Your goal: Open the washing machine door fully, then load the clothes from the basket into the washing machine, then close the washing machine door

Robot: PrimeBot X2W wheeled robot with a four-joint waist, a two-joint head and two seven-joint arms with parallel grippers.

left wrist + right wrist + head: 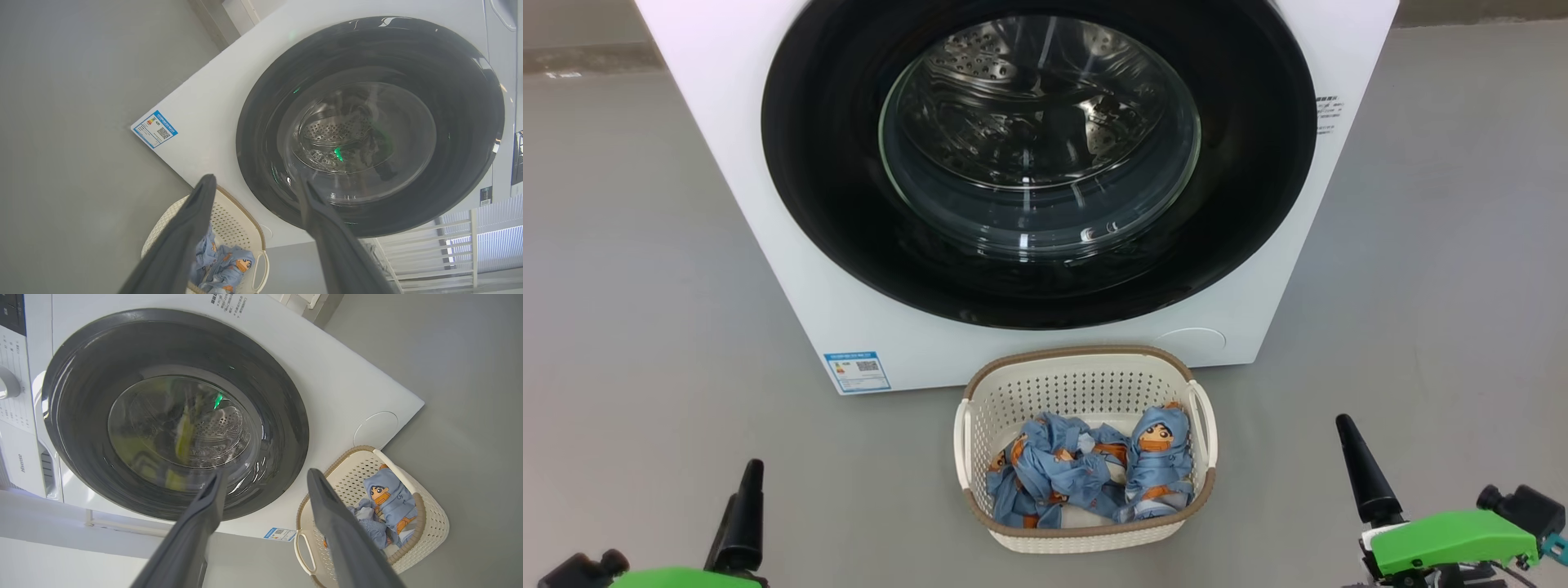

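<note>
The washing machine [768, 245] stands on the floor ahead of me, and the washing machine door [833, 163] lies shut flat against its front. The steel drum shows through the glass bowl [1037, 139]. The basket [1086, 371] sits on the floor just before the machine. The clothes [1086, 469] lie bunched inside it, light blue with cartoon faces. One dark finger [743, 514] of my left gripper rises at the lower left, one finger [1364, 474] of my right gripper at the lower right, both short of the basket. My left gripper [255, 181] and right gripper [265, 473] are open and hold nothing.
Grey floor [645, 327] spreads on both sides of the machine. A blue-and-white label [858, 371] marks its lower left corner, and a round cover [1192, 343] its lower right. A control panel with a knob [8, 381] runs along the machine's top.
</note>
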